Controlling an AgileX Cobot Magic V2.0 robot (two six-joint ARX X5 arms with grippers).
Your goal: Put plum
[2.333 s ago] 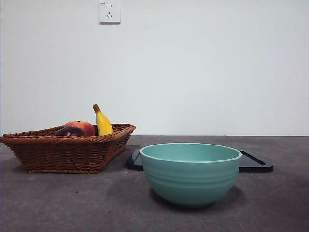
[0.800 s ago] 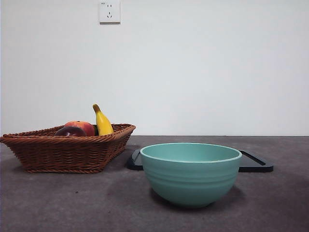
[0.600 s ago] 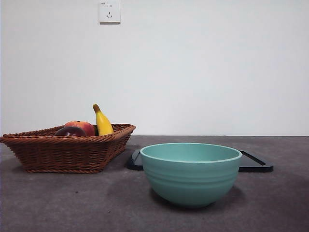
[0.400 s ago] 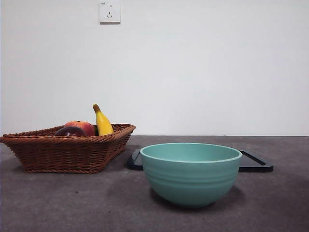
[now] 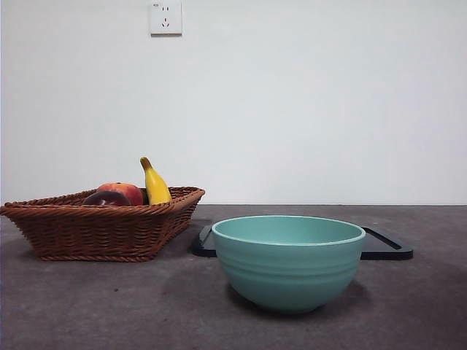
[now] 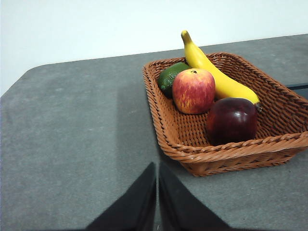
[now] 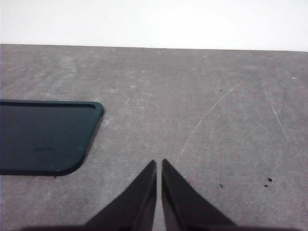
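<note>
The dark maroon plum (image 6: 232, 120) lies in a brown wicker basket (image 6: 175, 131), beside a red-yellow apple-like fruit (image 6: 193, 90), a yellow banana (image 6: 216, 73) and a green fruit (image 6: 171, 77). In the front view the plum (image 5: 106, 198) just tops the basket's rim (image 5: 102, 230) at the left. My left gripper (image 6: 157, 168) is shut and empty, over the table short of the basket. My right gripper (image 7: 159, 165) is shut and empty, over bare table beside a black tray (image 7: 43, 137). Neither arm shows in the front view.
A teal bowl (image 5: 288, 261) stands in the front middle of the grey table. The flat black tray (image 5: 387, 246) lies behind it, reaching to the right. A white wall with a socket (image 5: 166, 17) stands at the back.
</note>
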